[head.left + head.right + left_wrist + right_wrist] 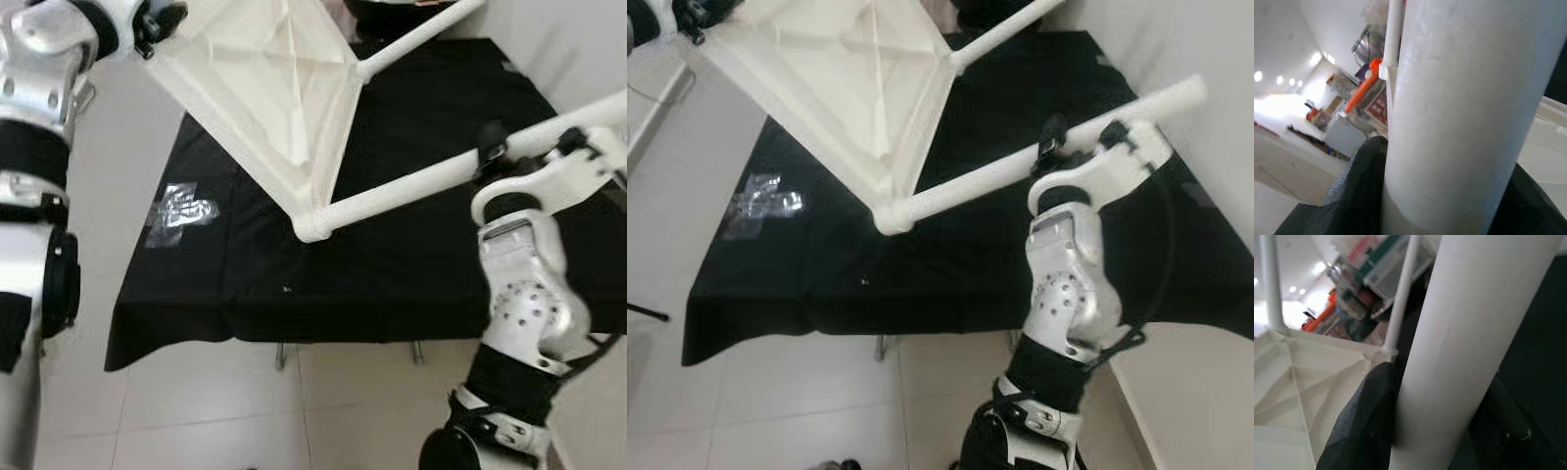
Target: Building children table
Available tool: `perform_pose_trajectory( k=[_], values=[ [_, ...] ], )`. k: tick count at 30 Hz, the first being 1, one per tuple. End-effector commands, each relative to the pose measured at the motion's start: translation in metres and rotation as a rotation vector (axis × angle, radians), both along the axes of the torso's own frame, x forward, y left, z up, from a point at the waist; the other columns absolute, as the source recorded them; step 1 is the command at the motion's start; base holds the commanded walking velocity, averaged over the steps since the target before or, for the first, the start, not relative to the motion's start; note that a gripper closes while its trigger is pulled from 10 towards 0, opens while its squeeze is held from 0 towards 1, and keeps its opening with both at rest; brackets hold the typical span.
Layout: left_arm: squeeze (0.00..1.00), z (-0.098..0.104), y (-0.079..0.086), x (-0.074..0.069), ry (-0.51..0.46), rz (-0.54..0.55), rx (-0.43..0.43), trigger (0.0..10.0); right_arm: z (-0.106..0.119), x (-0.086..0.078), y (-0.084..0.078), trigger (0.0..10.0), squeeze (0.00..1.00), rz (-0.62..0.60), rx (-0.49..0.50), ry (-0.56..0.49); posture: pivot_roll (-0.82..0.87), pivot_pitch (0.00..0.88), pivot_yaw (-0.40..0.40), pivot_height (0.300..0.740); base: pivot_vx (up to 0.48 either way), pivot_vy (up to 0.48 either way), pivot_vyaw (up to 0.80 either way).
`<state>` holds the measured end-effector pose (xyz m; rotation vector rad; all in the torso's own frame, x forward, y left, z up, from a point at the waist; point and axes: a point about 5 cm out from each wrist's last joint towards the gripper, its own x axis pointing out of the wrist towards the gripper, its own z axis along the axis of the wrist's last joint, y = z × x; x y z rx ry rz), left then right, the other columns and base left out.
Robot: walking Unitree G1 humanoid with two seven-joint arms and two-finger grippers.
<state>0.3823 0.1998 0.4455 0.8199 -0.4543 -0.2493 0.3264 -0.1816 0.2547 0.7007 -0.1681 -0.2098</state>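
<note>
The white plastic children's tabletop (269, 78) is held tilted in the air, its ribbed underside towards me, above a table draped in black cloth (392, 284). A white leg (411, 191) runs from its near corner out to the right. My right gripper (490, 147) is shut on that leg; its black fingers (1361, 426) press on the tube (1464, 347). A second leg (421, 34) sticks out from the far corner. At the top left my left gripper (147, 27) is shut on another white leg (1459, 112) at the tabletop's edge, with a finger (1359, 191) against it.
A crumpled piece of clear plastic or tape (181, 215) lies on the left part of the black cloth. Pale tiled floor (196, 401) surrounds the table, and a white wall (1215, 59) runs along the right. Stacked storage boxes (1381, 269) stand in the background.
</note>
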Motion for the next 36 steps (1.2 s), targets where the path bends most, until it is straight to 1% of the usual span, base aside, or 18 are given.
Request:
perform_pose_trajectory(
  k=[1,3,5,6,8,9,10,11,12,14,15,19,25,26,27,28,35,36],
  values=[
    [0.00,0.067,-0.037,-0.037,-0.265,-0.264,-0.109,0.0,-0.115,0.005,0.090,10.0,0.00,0.307,0.044,0.626,0.06,0.137,0.089,0.740,0.000,0.000,0.00],
    [0.00,0.066,-0.046,-0.034,-0.240,-0.279,-0.073,0.0,-0.118,0.005,0.103,10.0,0.00,0.326,0.073,0.634,0.06,0.135,0.092,0.740,0.000,0.000,0.00],
    [0.00,0.066,-0.048,-0.032,-0.231,-0.282,-0.061,0.0,-0.120,0.005,0.105,10.0,0.00,0.324,0.087,0.640,0.07,0.135,0.094,0.740,0.000,0.000,0.00],
    [0.00,0.065,-0.051,-0.031,-0.223,-0.286,-0.048,2.2,-0.122,0.005,0.107,10.0,0.00,0.318,0.092,0.645,0.07,0.136,0.098,0.740,0.000,0.000,0.00],
    [0.00,0.063,-0.055,-0.029,-0.209,-0.295,-0.026,1.3,-0.127,0.005,0.108,10.0,0.00,0.302,0.106,0.668,0.07,0.136,0.101,0.740,0.000,0.000,0.00],
    [0.00,0.062,-0.057,-0.028,-0.204,-0.298,-0.018,2.3,-0.129,0.006,0.107,10.0,0.00,0.296,0.113,0.676,0.07,0.140,0.101,0.740,0.000,0.000,0.00],
    [0.00,0.062,-0.057,-0.028,-0.204,-0.298,-0.018,2.3,-0.129,0.006,0.107,10.0,0.00,0.296,0.113,0.676,0.07,0.140,0.101,0.740,0.000,0.000,0.00],
    [0.00,0.061,-0.059,-0.027,-0.199,-0.302,-0.015,4.0,-0.130,0.006,0.107,10.0,0.00,0.291,0.120,0.681,0.07,0.140,0.102,0.740,0.000,0.000,0.00],
    [0.47,0.061,-0.061,-0.027,-0.198,-0.313,-0.011,10.0,-0.132,0.007,0.106,10.0,0.00,0.285,0.127,0.687,0.07,0.141,0.105,0.740,0.000,0.000,0.00],
    [0.47,0.061,-0.062,-0.027,-0.198,-0.320,-0.007,10.0,-0.133,0.008,0.106,10.0,0.00,0.280,0.134,0.690,0.07,0.142,0.106,0.740,0.000,0.000,0.00],
    [1.00,0.061,-0.064,-0.026,-0.193,-0.326,-0.007,10.0,-0.134,0.009,0.105,10.0,0.00,0.271,0.137,0.695,0.07,0.142,0.107,0.740,0.000,0.000,0.00],
    [1.00,0.061,-0.068,-0.025,-0.190,-0.327,-0.014,10.0,-0.136,0.014,0.103,10.0,0.00,0.251,0.148,0.697,0.07,0.145,0.109,0.740,0.000,0.000,0.00],
    [1.00,0.066,-0.075,-0.027,-0.219,-0.330,-0.011,10.0,-0.136,0.021,0.100,10.0,0.00,0.217,0.176,0.703,0.08,0.151,0.111,0.740,0.000,0.000,0.00],
    [0.91,0.065,-0.077,-0.027,-0.219,-0.333,-0.004,10.0,-0.137,0.022,0.102,10.0,0.00,0.217,0.180,0.705,0.08,0.152,0.112,0.740,0.000,0.000,0.00],
    [0.38,0.065,-0.079,-0.027,-0.216,-0.337,0.003,10.0,-0.137,0.023,0.103,10.0,0.00,0.218,0.181,0.707,0.08,0.152,0.112,0.740,0.000,0.000,0.00],
    [0.00,0.064,-0.080,-0.026,-0.211,-0.343,0.008,10.0,-0.138,0.024,0.104,10.0,0.00,0.219,0.180,0.710,0.08,0.154,0.113,0.740,0.000,0.000,0.00],
    [0.00,0.060,-0.083,-0.024,-0.191,-0.356,0.025,10.0,-0.141,0.026,0.107,10.0,0.00,0.213,0.178,0.724,0.08,0.156,0.112,0.740,0.000,0.000,0.00],
    [0.00,0.056,-0.082,-0.022,-0.167,-0.359,0.037,10.0,-0.143,0.029,0.103,10.0,0.00,0.190,0.191,0.731,0.08,0.156,0.112,0.740,0.000,0.000,0.00]
  ],
)
